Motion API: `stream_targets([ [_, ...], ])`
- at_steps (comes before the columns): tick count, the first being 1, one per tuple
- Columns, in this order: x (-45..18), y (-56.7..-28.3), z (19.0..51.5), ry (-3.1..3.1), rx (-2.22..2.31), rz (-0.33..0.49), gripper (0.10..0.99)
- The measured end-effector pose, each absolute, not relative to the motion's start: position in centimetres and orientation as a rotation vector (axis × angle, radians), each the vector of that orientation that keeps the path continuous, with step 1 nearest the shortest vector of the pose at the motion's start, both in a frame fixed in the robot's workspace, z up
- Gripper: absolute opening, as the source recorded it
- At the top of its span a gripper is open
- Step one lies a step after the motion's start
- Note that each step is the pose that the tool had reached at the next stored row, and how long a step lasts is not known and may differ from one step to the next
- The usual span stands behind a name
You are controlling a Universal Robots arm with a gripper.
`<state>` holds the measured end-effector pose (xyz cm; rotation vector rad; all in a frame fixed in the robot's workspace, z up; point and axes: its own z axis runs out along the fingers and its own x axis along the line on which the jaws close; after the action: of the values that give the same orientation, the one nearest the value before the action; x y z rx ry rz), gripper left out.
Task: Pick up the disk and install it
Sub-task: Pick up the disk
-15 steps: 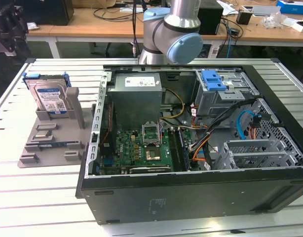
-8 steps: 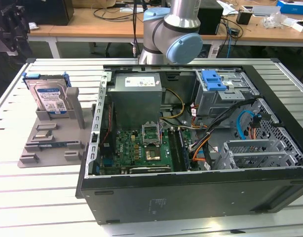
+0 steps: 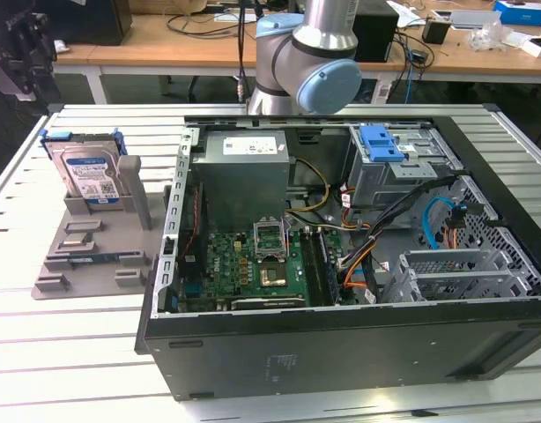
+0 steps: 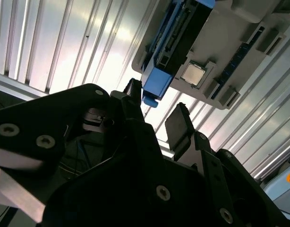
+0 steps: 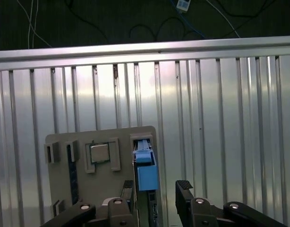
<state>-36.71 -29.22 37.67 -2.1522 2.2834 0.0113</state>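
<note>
Silver disk (image 3: 88, 173) with blue plastic side rails stands on edge in a slot of the grey plastic holder (image 3: 85, 256). It's on the exterior view's left, near the open computer case (image 3: 341, 357). Its white-and-blue label faces that camera. Not picked up yet.

Jaws: matte black, bolted links, apart in both wrist views. They're over the disk, with the blue rail end (image 5: 146, 175) in the gap. One tip is just beside the rail and the other is clear of it, so not clamped. Same blue end in the second wrist view (image 4: 157, 81).

The holder also has a square metal-capped chip (image 5: 99, 152) sitting in a pocket.

Bench (image 3: 68, 361): ribbed aluminium profile, shiny, with strong glare in the wrist views.

Case: black sheet steel, side panel off. Inside are a green motherboard (image 3: 253, 260) and a grey power supply (image 3: 244, 181) with a white sticker. There's also a blue bracket (image 3: 382, 144) on top of the grey metal drive bay (image 3: 403, 181), plus orange and black cables (image 3: 367, 256).

Arm (image 3: 326, 88): grey tube, light-blue joint cap, behind the case. Wooden desks (image 3: 165, 40) with cables and boxes behind that.
</note>
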Motion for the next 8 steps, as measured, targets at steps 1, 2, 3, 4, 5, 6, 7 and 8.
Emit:
stream_targets([
  [1, -36.7, -29.2, 37.6, 2.284, -2.152, 0.011, 0.482],
  [2, -36.7, -29.2, 37.5, 2.284, -2.153, 0.010, 0.482],
  [3, -36.6, -29.2, 37.3, 2.285, -2.154, 0.008, 0.482],
  [4, -36.6, -29.2, 37.2, 2.286, -2.155, 0.006, 0.482],
  [5, -36.5, -29.2, 37.0, 2.285, -2.159, 0.001, 0.482],
  [6, -36.5, -29.2, 36.9, 2.281, -2.166, -0.002, 0.482],
  [7, -36.4, -29.2, 36.7, 2.268, -2.181, -0.003, 0.482],
  [8, -36.3, -29.2, 36.5, 2.242, -2.209, -0.005, 0.482],
])
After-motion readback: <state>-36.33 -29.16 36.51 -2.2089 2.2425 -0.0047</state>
